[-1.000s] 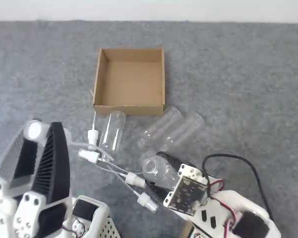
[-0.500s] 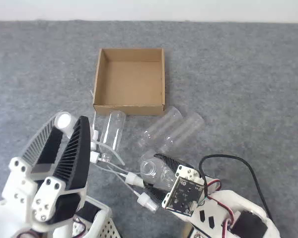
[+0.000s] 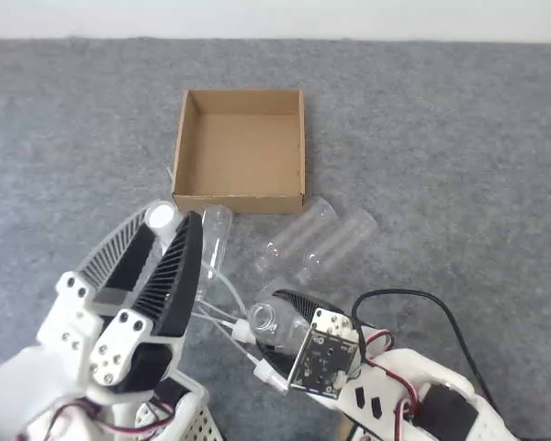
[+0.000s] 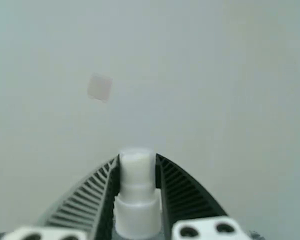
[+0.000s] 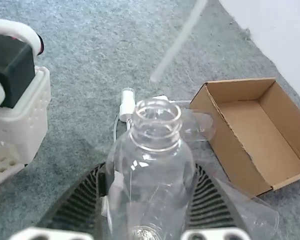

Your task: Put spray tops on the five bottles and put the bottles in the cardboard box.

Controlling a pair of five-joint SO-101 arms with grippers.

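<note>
My left gripper (image 3: 172, 222) is raised above the carpet and shut on a white spray top (image 3: 160, 217); in the left wrist view that spray top (image 4: 136, 192) stands between the fingers against a plain wall. Its thin dip tube (image 5: 177, 45) hangs over the bottle mouth. My right gripper (image 3: 277, 319) is shut on a clear open-necked bottle (image 3: 265, 319), held mouth up (image 5: 157, 160). The open cardboard box (image 3: 238, 200) lies beyond them. Three more clear bottles (image 3: 212, 241), (image 3: 298, 236), (image 3: 342, 239) lie on the carpet before the box.
Loose spray tops (image 3: 267, 371), (image 3: 240, 327) with long tubes lie on the grey carpet between the arms; one spray top (image 5: 126, 104) lies just beyond the held bottle. The left arm's white base (image 5: 12, 107) stands close by. The box wall (image 5: 230, 145) faces the right gripper.
The left arm has swung right and toward the box, carrying the spray top to near the held bottle. The right gripper has shifted the bottle slightly left.
</note>
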